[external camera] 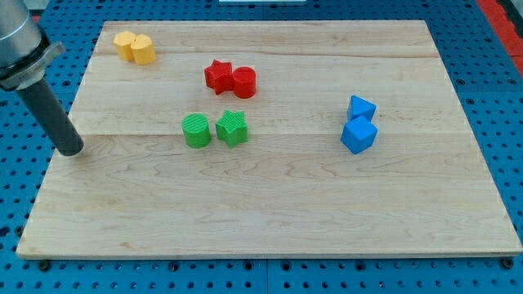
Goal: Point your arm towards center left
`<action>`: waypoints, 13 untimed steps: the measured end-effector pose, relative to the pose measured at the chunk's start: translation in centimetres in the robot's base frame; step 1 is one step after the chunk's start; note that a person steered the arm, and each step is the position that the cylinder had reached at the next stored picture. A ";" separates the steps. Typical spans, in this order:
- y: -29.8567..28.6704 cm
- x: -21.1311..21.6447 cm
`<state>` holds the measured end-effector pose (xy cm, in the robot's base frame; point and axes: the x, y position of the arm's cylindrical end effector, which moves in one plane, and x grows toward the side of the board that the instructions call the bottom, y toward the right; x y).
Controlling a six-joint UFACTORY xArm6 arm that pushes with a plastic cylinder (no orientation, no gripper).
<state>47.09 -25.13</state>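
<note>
At the view's left edge of the pale wooden counter [270,220], about mid-height, my tip [71,151] touches down; the dark rod slants up to the top-left corner. No fingers on this arm, just the rod. Nearest blocks: green cylinder [195,131] and green star-shaped block [232,127], just beside each other, well right of my tip. Two yellow blocks [135,47], touching, sit near the top left. Red star [218,75] touches red cylinder [243,82]. Two blue blocks [359,126], touching, lie at the right.
</note>
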 end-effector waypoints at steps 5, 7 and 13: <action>1.4 -1.0; -2.0 -1.2; 16.0 8.6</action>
<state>55.69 -9.11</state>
